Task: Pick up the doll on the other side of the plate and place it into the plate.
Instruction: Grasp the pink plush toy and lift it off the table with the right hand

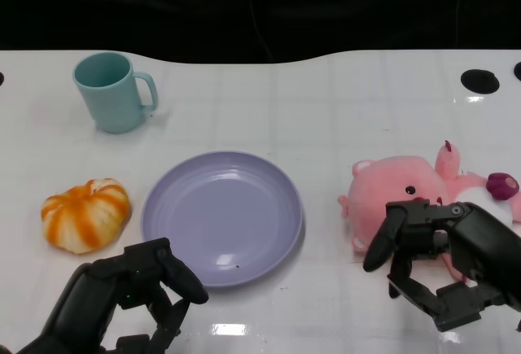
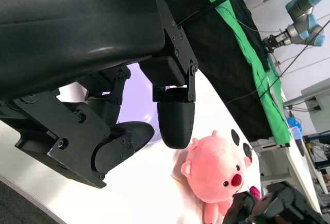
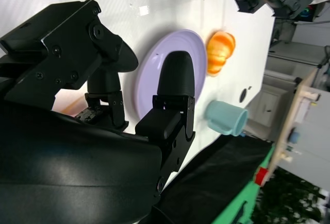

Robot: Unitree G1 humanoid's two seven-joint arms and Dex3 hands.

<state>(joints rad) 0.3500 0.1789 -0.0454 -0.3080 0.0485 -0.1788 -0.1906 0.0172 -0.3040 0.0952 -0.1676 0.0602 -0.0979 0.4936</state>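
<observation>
a: start with the big things. the white table (image 1: pixel 326 102) carries a round lilac plastic plate (image 1: pixel 221 216) near the middle of its front edge, bare inside apart from a dark speck or two.

b: and the doll?

a: the pink plush doll with a round snout (image 1: pixel 403 195) lies toward the table's right edge, just beside the plate but not touching it. in the left wrist view the same doll (image 2: pixel 219 170) lies on its back, face up.

b: how will it handle?

a: i'd judge it soft and light, squashy, not slippery, nothing to break. take the fat round body across its middle; the limbs would just flop.

b: where's the right hand (image 1: pixel 440 260)?

a: at the doll's front side, fingers just starting to open and holding nothing, tips just over the near part of the plush. i can't tell if they touch.

b: the left hand (image 1: pixel 134 293)?

a: at the front edge, near the plate's left rim, loosely curled, holding nothing.

b: smaller things?

a: an orange and white striped pumpkin toy (image 1: pixel 85 214) left of the plate, and a teal plastic mug (image 1: pixel 110 91) toward the far left corner.
</observation>
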